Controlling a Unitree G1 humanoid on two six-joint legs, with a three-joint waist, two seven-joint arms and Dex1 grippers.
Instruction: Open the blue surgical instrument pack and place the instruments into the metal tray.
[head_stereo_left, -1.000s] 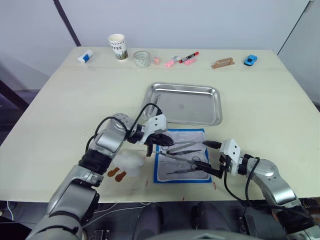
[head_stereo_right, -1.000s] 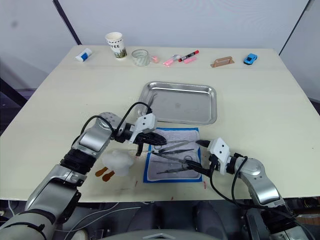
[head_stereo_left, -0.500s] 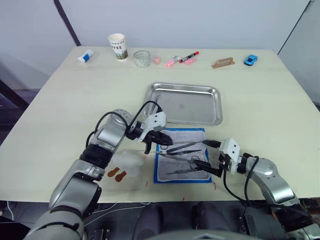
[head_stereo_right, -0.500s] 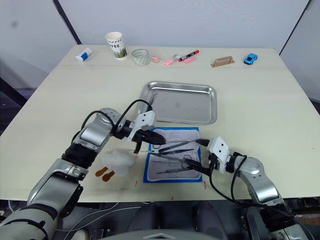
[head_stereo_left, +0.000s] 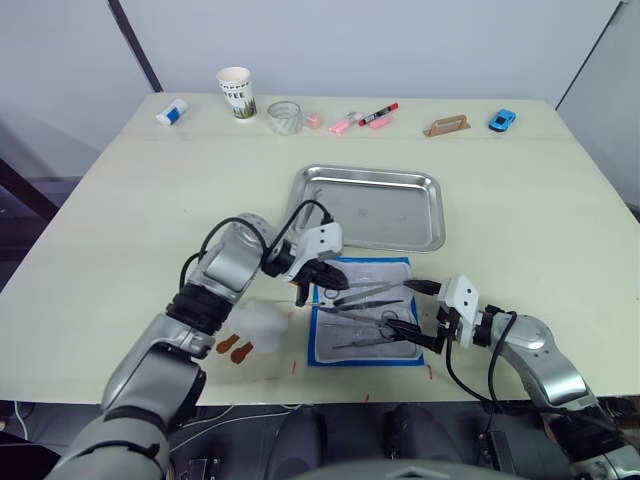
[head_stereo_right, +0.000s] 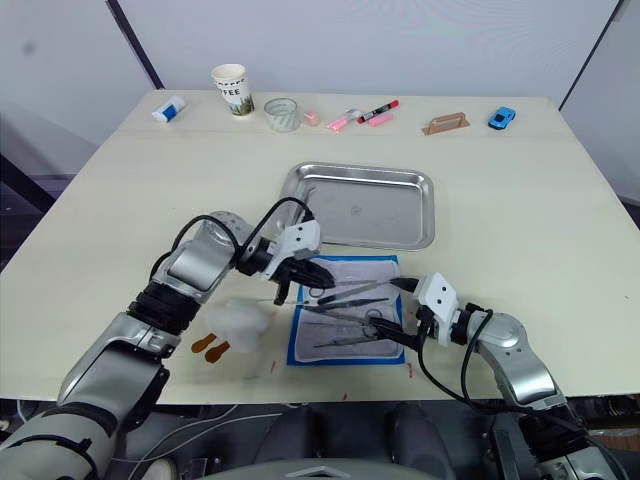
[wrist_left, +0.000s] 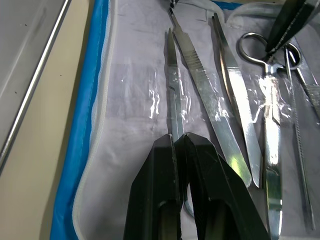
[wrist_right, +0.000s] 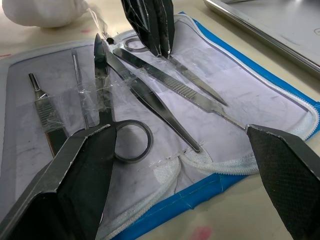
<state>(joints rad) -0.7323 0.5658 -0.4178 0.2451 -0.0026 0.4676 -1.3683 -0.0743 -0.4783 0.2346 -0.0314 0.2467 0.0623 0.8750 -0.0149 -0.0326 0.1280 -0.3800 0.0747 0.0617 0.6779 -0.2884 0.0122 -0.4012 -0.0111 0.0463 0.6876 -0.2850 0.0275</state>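
The blue surgical instrument pack (head_stereo_left: 365, 312) lies open in front of the metal tray (head_stereo_left: 372, 176), its whitish lining up. Several slim silver instruments (head_stereo_left: 365, 297) lie on the lining, with ring-handled scissors (wrist_right: 131, 141) among them. My left gripper (head_stereo_left: 312, 285) is at the pack's far-left corner, shut on the end of one slim instrument (wrist_left: 173, 95). My right gripper (head_stereo_left: 413, 310) hovers at the pack's right edge, open wide and holding nothing. One slim instrument shows inside the tray, at its left side.
A white crumpled lump (head_stereo_left: 258, 325) and two small brown pieces (head_stereo_left: 233, 348) lie left of the pack. Along the table's far edge stand a paper cup (head_stereo_left: 235, 92), glass jar (head_stereo_left: 284, 117), marker pen (head_stereo_left: 378, 113), brown block (head_stereo_left: 446, 126), blue toy car (head_stereo_left: 501, 120) and white tube (head_stereo_left: 171, 113).
My left arm has shifted slightly to the right, its fingers staying at the pack's left side. The right gripper has not moved.
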